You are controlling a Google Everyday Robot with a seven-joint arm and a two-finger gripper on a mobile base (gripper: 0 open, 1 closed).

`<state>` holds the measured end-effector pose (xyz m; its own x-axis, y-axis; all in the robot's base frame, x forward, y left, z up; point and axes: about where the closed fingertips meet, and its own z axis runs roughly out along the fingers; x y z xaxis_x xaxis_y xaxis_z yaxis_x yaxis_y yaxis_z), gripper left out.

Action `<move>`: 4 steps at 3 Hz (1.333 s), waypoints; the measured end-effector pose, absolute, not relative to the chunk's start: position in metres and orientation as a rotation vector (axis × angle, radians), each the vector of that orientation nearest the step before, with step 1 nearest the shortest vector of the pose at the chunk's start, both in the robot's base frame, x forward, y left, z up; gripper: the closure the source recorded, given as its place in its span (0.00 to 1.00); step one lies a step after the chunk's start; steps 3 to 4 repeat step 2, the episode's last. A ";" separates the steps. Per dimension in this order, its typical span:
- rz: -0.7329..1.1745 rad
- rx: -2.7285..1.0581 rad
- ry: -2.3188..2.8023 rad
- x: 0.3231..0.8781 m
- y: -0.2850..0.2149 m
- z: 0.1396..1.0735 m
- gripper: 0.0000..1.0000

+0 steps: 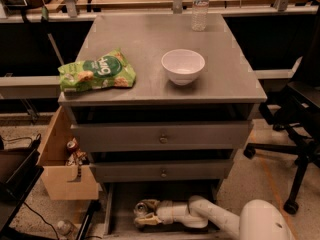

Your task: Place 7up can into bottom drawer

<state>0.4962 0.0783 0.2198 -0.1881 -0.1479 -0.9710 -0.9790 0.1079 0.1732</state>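
7up can (141, 207) is down inside the bottom drawer (125, 196), low over the floor near the left side. The gripper (140, 213) has a finger on either side and is opening to let go of it. So I'd call this the release step. Next it needs to pull the arm straight out without knocking the can.

Gripper (143, 214) inside open bottom drawer (121, 198), jaws releasing 7up can (140, 208) near drawer's left wall.

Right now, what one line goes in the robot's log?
step: placing can | gripper: low, inside bottom drawer, at 7up can | 7up can: in drawer's left part | bottom drawer: open
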 end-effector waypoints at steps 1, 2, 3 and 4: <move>1.195 -1.161 1.503 0.495 0.080 0.220 0.00; 1.195 -1.161 1.503 0.495 0.080 0.220 0.00; 1.195 -1.161 1.503 0.495 0.080 0.220 0.00; 1.195 -1.161 1.503 0.495 0.080 0.220 0.00</move>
